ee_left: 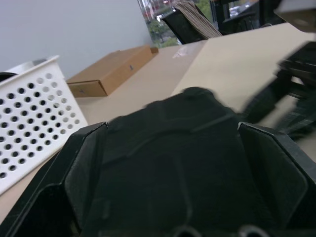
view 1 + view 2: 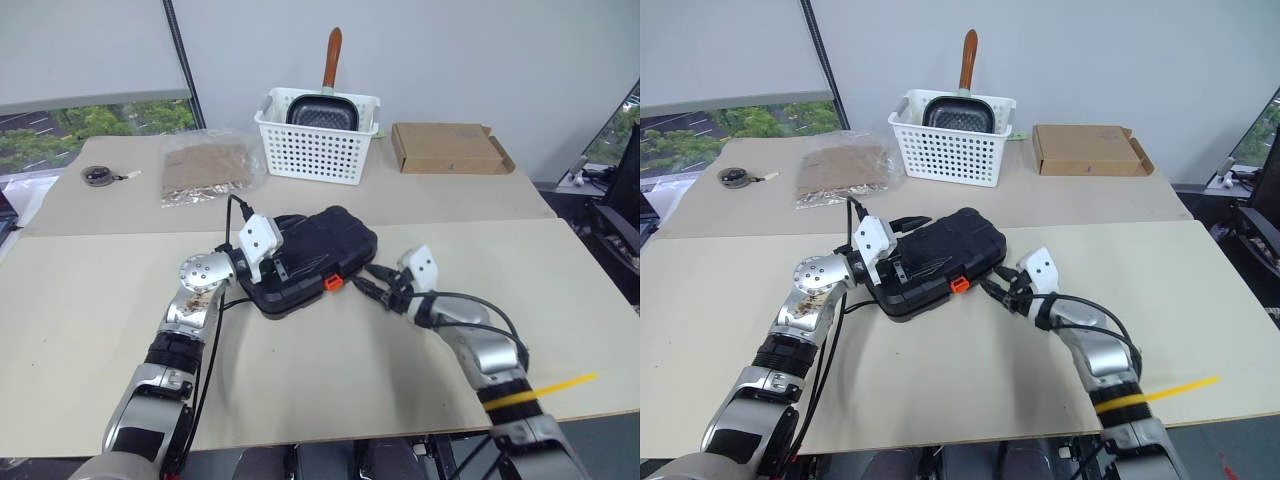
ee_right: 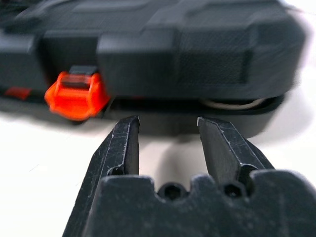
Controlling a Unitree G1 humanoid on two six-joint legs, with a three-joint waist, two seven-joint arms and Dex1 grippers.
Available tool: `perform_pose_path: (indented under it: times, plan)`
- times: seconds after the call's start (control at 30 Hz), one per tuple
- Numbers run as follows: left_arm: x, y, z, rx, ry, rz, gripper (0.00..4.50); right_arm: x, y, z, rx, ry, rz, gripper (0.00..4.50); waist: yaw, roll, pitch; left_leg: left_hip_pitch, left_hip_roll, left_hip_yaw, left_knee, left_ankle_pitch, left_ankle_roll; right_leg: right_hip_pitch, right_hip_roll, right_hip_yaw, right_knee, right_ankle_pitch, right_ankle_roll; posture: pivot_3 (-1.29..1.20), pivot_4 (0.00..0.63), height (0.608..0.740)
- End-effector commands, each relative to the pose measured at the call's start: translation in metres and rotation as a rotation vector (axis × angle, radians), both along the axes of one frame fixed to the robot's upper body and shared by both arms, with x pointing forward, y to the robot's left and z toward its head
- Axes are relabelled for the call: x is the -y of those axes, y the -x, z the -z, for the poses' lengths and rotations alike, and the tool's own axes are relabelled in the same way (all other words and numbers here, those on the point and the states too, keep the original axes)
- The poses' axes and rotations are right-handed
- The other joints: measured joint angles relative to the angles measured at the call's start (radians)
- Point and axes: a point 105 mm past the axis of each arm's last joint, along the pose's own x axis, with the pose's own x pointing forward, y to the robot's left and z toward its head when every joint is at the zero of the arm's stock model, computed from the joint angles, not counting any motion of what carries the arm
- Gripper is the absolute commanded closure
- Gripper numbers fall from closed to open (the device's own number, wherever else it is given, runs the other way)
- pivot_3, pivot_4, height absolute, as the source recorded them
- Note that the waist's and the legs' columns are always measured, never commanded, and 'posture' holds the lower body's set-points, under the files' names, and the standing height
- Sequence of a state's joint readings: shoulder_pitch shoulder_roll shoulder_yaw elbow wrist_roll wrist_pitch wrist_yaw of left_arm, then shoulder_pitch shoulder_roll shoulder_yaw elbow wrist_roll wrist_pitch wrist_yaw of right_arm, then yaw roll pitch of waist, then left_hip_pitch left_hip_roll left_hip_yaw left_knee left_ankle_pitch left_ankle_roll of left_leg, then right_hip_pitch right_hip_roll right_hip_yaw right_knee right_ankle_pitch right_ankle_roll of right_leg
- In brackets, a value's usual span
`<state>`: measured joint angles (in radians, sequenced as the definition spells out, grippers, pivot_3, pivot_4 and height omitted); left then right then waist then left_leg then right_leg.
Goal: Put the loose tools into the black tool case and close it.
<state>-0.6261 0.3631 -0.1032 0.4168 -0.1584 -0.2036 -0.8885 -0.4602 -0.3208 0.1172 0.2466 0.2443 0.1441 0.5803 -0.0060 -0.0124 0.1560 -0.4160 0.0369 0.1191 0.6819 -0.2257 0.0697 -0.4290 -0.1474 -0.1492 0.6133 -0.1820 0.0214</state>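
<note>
Here the black tool case (image 2: 310,258) lies with its lid down near the centre of the tan surface (image 2: 90,300), its small orange latch (image 2: 333,283) on the edge at 5 o'clock, facing the robot. The left gripper (image 2: 275,262) sits at the 9 o'clock end of the case, its 2 fingers spread wide over the ribbed lid, 1 to each side, as the left wrist view shows; whether they press on the shell cannot be told. The right gripper (image 3: 168,140) points level at the front edge of the case from 4 o'clock, its 2 black fingers partly parted with nothing between them, the tips just short of the lower shell and just beside the latch. In the right wrist view a narrow gap shows between lid and base.

At 12 o'clock, well apart from the case, stands a white perforated basket (image 2: 318,150) holding a dark pan with a wooden handle (image 2: 331,58). A flat cardboard box (image 2: 447,147) lies at 1 o'clock, a clear bag (image 2: 208,168) of brown material at 11 o'clock, and a small round object (image 2: 98,176) at 10 o'clock
</note>
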Motion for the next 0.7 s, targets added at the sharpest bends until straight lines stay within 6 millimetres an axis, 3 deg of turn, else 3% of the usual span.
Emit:
perform_pose_path:
  times: [0.03,0.17,0.2,0.23,0.27,0.37,0.7]
  plan:
    - [0.002,-0.009,-0.010,0.009,0.012,-0.055,0.00,0.000,-0.018,-0.029,0.146,-0.046,0.069,2.29,-0.001,0.000,0.000,0.000,0.000,0.000,-0.001,0.000,0.000,0.000,0.000,0.000,0.000,0.000,0.000,0.00,0.150,0.700]
    - [-0.003,-0.019,-0.013,-0.006,0.040,-0.150,0.00,-0.002,-0.009,-0.025,0.126,-0.027,-0.004,2.29,-0.004,0.000,0.000,0.000,-0.001,0.000,-0.002,0.001,-0.001,-0.001,0.000,0.000,0.000,0.001,-0.001,0.00,0.150,0.700]
    - [-0.006,-0.021,-0.014,-0.010,0.045,-0.177,0.00,-0.003,0.002,-0.018,0.106,0.009,-0.056,1.79,-0.004,0.000,0.000,-0.001,-0.001,0.001,-0.002,0.001,-0.001,-0.001,0.000,0.000,0.000,0.001,-0.001,0.00,0.150,0.700]
    - [-0.007,-0.022,-0.014,-0.013,0.048,-0.195,0.00,-0.003,0.009,-0.014,0.092,0.034,-0.092,1.63,-0.001,0.001,0.000,-0.001,-0.001,0.001,-0.002,0.000,0.000,-0.001,0.000,0.001,-0.001,0.001,-0.001,0.00,0.150,0.700]
    - [-0.010,-0.024,-0.016,-0.020,0.066,-0.222,0.00,-0.006,0.020,-0.009,0.073,0.062,-0.130,1.19,-0.001,0.001,0.000,-0.001,-0.001,0.000,-0.002,-0.001,0.002,0.000,-0.001,0.001,-0.001,0.000,-0.001,0.00,0.150,0.700]
    - [-0.015,-0.027,-0.020,-0.036,0.110,-0.272,0.00,-0.014,0.033,-0.006,0.047,0.061,-0.154,0.21,-0.002,0.001,0.000,-0.001,-0.002,0.000,-0.002,-0.002,0.003,0.000,-0.001,0.001,-0.002,0.000,-0.001,0.00,0.150,0.700]
    - [-0.016,-0.022,-0.012,-0.071,0.115,-0.325,0.00,-0.040,0.025,-0.008,0.025,-0.042,-0.110,0.21,-0.002,0.001,0.000,-0.001,-0.001,-0.001,-0.002,0.001,-0.002,-0.001,0.000,0.001,-0.001,0.001,-0.001,0.00,0.150,0.700]
